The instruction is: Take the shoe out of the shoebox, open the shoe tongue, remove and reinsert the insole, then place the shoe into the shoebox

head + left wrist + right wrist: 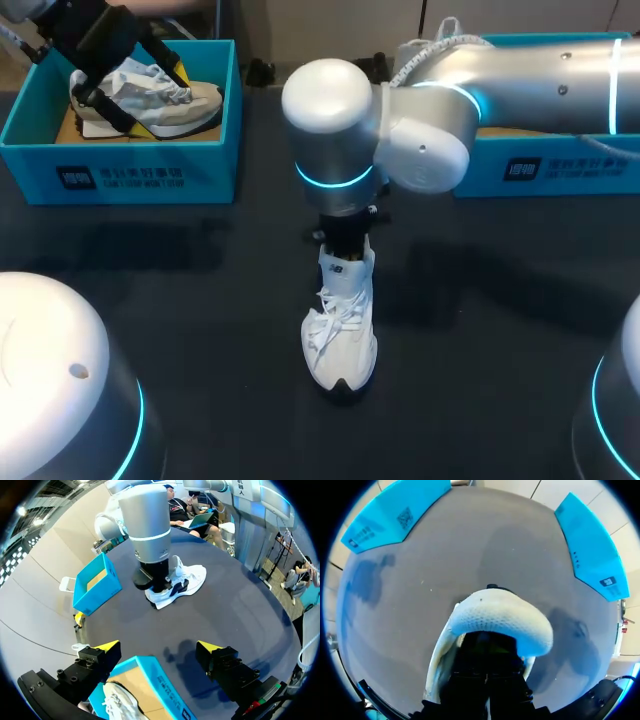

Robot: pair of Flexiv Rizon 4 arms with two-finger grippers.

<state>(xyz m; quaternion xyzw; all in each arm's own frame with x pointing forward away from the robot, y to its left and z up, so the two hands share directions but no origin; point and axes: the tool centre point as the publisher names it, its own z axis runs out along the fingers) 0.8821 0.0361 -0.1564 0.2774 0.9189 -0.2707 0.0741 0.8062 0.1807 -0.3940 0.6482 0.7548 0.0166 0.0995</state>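
Observation:
A white shoe (340,340) stands on the dark table near the middle, toe toward the front edge. My right gripper (345,245) comes straight down into its opening at the heel; in the right wrist view its dark fingers (487,665) are together inside the shoe (500,620), tips hidden. What they touch is hidden. My left gripper (130,75) hangs open over the left blue shoebox (120,165), above a grey-and-white shoe (160,100) lying in it. In the left wrist view the gripper (157,647) stands wide open above that box (160,685) and nothing is between its fingers.
A second blue shoebox (560,165) sits at the back right, partly behind my right arm (500,70). It also appears in the left wrist view as the blue shoebox (97,582) to the left of the white shoe (182,580). Bare dark tabletop surrounds the white shoe.

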